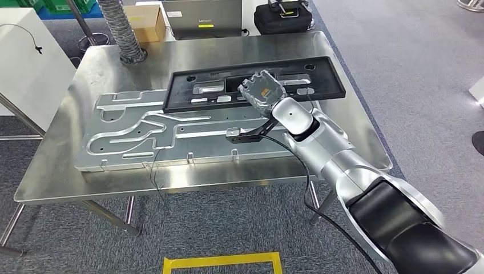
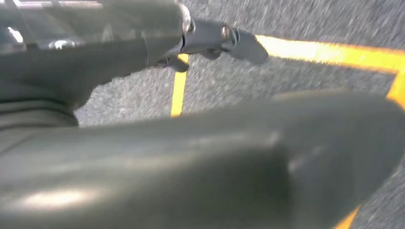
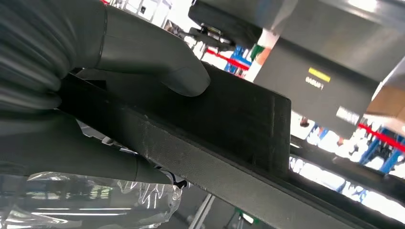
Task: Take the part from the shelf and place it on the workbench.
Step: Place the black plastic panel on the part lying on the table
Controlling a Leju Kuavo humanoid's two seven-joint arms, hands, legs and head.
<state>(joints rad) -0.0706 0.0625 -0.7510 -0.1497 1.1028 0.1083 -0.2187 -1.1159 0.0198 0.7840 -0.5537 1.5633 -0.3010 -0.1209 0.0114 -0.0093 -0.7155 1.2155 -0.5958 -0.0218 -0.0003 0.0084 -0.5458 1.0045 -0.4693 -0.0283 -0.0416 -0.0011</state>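
Observation:
The part is a long black frame (image 1: pixel 325 80) held in the air above the steel workbench (image 1: pixel 103 63) and a large silver machined plate (image 1: pixel 125 137). My right hand (image 1: pixel 262 91) sits on the frame's near edge, around its middle. In the right wrist view the thumb (image 3: pixel 157 62) presses on the frame's underside and the other fingers lie over its top, so the hand grips the frame. My left hand (image 2: pixel 191 162) hangs over grey floor, with its fingers (image 2: pixel 239 40) stretched out and nothing in them.
A ribbed hose (image 1: pixel 122 28), a cardboard box (image 1: pixel 145 23), a grey case (image 1: pixel 202 17) and a black bag (image 1: pixel 282 20) stand at the bench's far edge. A white cabinet (image 1: pixel 28 63) is at the left. A thin cable (image 1: pixel 157 171) hangs off the front edge above yellow floor tape (image 1: pixel 222 262).

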